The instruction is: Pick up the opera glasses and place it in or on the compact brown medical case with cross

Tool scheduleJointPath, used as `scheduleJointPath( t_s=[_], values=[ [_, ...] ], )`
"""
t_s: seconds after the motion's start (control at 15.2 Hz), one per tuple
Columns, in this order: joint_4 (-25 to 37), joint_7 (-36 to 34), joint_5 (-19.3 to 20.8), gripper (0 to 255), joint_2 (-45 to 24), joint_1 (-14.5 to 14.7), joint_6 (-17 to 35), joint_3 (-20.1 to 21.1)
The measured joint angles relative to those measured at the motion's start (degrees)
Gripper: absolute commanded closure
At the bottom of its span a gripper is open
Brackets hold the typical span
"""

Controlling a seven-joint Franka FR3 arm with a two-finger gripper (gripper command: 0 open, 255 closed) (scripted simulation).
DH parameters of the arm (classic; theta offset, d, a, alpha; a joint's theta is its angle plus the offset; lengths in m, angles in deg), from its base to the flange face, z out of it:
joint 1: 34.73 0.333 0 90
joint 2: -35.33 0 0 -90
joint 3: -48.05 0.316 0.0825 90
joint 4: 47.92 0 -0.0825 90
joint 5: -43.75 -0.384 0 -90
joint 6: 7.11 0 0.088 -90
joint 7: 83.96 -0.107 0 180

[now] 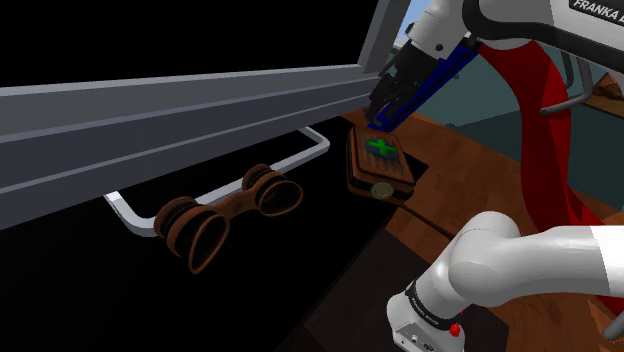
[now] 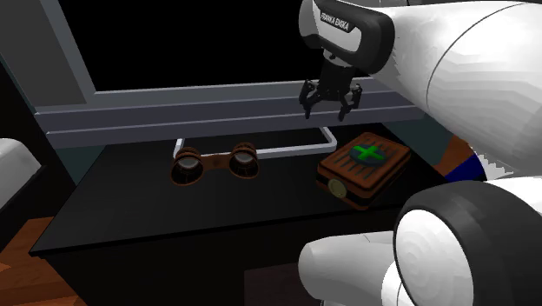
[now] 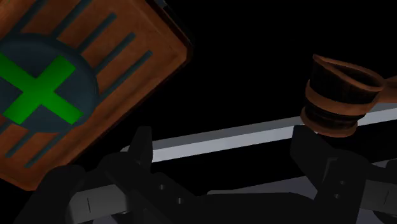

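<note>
The opera glasses [image 1: 230, 210] are brown, with two flared barrels, and lie on a black surface. The second exterior view has the opera glasses [image 2: 214, 163] left of the case. The brown medical case [image 1: 382, 168] carries a green cross [image 1: 381, 149] on its lid and lies flat; it is also seen as the case [image 2: 365, 165]. My gripper [image 1: 384, 118] hangs open above the case's far edge, holding nothing. In the wrist view the gripper [image 3: 226, 149] has its fingers [image 3: 143, 147] apart, with the case [image 3: 114, 57] to one side and one barrel of the glasses [image 3: 337, 95] to the other.
A grey U-shaped bar [image 1: 315, 140] lies on the black surface behind the glasses and reaches toward the case. A long grey ledge [image 1: 180, 110] runs just behind it, with a black area above. Brown wood [image 1: 470, 170] borders the black surface by the case.
</note>
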Motion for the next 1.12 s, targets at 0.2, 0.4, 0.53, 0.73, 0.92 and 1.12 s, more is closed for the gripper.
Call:
scheduleJointPath(
  t_s=[0.2,0.4,0.53,0.73,0.92,1.12],
  values=[
    [-1.31,-3.87,-0.82,0,0.74,-0.50,0.37,2.26],
    [-3.59,-13.34,-3.08,0,2.39,-1.44,0.49,7.73],
    [-4.25,-19.94,-4.74,0,2.34,-2.19,0.82,11.47],
    [-4.55,-30.31,-7.53,0,1.48,-3.20,1.46,17.58],
    [-4.05,-40.43,-10.03,0,-0.41,-4.56,2.29,23.45],
    [-1.68,-50.93,-12.09,0,-4.80,-6.60,3.86,29.97]
  ],
)
